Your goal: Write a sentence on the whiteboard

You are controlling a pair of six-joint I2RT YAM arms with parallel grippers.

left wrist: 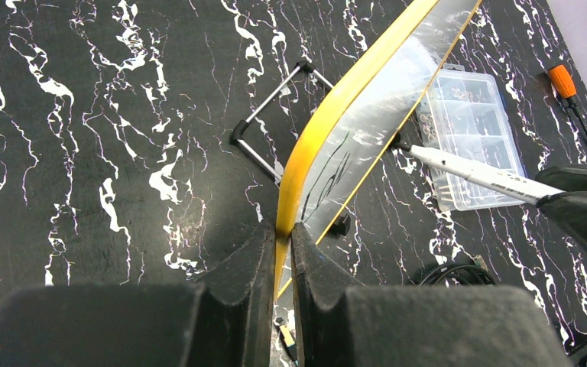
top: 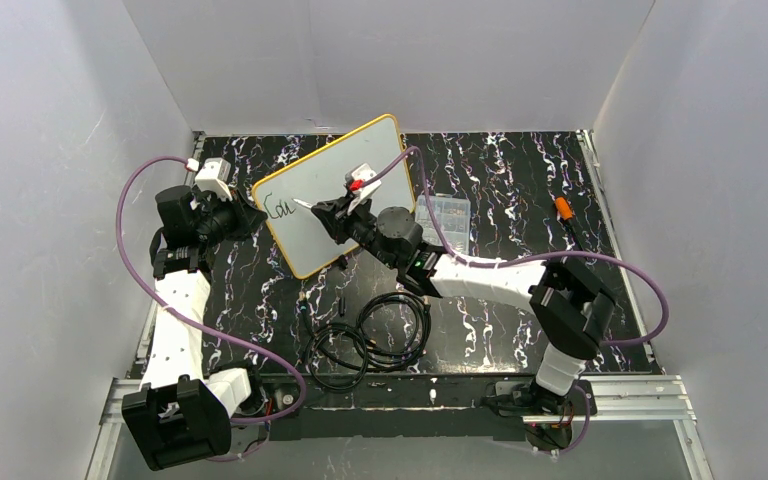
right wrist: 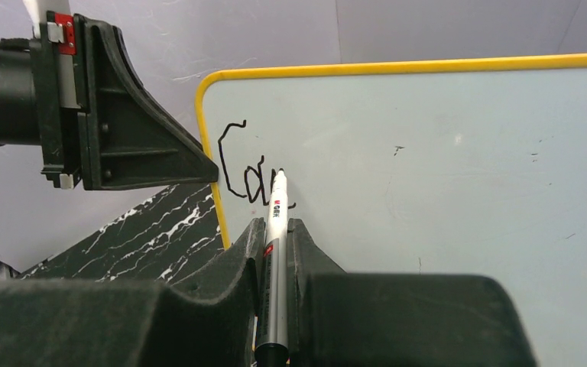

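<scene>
White marker [right wrist: 277, 200] pinched in the right gripper [right wrist: 275, 228], its tip just off the whiteboard [right wrist: 443, 176], where the sentence [right wrist: 238, 164] reads "Cou" in thin dark strokes by the left rim. The left gripper [left wrist: 281, 235] clamps that yellow rim; the board stands tilted at the back-left of the black marbled table [top: 520, 180], with bare white surface to the right of the letters.

The whiteboard [top: 350, 170] stands tilted, with the left gripper [top: 256, 217] clamped on its left edge. The right gripper [top: 322, 210] holds a marker [top: 305, 204] just off its face, beside the first letters of the sentence [top: 282, 210].
</scene>
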